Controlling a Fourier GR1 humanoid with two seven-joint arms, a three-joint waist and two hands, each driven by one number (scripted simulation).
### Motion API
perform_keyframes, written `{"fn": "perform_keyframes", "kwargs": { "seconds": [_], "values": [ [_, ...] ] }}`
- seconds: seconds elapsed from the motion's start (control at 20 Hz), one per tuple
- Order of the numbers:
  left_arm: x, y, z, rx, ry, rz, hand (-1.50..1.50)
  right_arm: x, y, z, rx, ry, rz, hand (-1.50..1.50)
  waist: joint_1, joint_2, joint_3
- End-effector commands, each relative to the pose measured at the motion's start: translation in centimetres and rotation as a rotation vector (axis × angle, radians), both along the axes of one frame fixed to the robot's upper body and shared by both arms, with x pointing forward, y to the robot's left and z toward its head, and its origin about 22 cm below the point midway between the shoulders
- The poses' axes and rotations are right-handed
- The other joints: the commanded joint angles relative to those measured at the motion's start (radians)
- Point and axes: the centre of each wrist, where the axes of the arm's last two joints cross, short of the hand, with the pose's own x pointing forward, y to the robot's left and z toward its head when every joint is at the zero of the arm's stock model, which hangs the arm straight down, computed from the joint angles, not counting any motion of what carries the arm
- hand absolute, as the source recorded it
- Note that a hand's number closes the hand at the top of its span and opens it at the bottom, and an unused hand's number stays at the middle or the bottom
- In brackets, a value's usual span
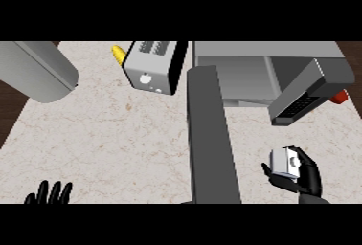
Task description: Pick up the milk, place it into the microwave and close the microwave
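You are looking down on a pale marbled counter [120,134] with dark wood floor [8,103] showing past its left edge and at the top right corner. At the far left a large grey rounded body [35,69] overhangs the counter corner; its upper part is cut off by the view. Next comes a yellow object [118,53], mostly hidden behind a tilted toaster [152,67] with 2 slots and a round knob on its white face. A long dark grey slab [210,139] runs from near the toaster down to the lower edge; it is the microwave's open door. To its right stands the microwave [254,72], cavity open, its door [304,93] swung out toward you. A small red item [341,96] peeks from behind the microwave's control panel, largely concealed.

Your left hand [50,195] rests at the lower left edge, fingers straight and pointing up, holding nothing. Your right hand [300,172] sits at the lower right, below the microwave's control panel, fingers and thumb curled round the milk [286,162], a small white carton held above the counter and outside the microwave
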Motion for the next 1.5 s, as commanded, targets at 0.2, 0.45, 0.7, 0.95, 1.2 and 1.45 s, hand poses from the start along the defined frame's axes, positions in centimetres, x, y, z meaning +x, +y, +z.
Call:
{"fn": "perform_keyframes", "kwargs": {
  "seconds": [0.2,0.45,0.7,0.95,1.2,1.45],
  "values": [
    [-0.8,0.7,0.3,-0.004,0.003,0.002,-1.5,2.3,0.0,1.3,0.037,-0.199,-0.029,1.5,0.001,0.0,0.002],
    [-1.0,1.4,-0.1,-0.01,0.001,-0.028,-1.5,7.1,4.5,2.7,0.042,-0.195,0.025,1.5,0.02,0.006,0.004],
    [-0.3,-0.1,-0.3,-0.009,-0.001,-0.025,-1.5,7.1,7.5,1.9,0.045,-0.208,0.034,1.5,0.013,0.006,0.003],
    [-0.3,0.2,-0.5,-0.008,-0.019,-0.02,-1.5,7.7,5.7,2.9,0.045,-0.253,0.051,1.5,0.0,0.001,0.002],
    [-0.7,1.0,0.1,0.0,0.014,-0.007,-1.5,5.9,7.7,2.8,0.044,-0.234,0.053,1.5,-0.023,-0.009,-0.001],
    [-1.1,0.5,-0.9,-0.018,0.018,-0.029,-1.5,4.4,6.1,5.2,0.031,-0.212,0.059,1.5,-0.032,-0.011,-0.002]
  ]
}}
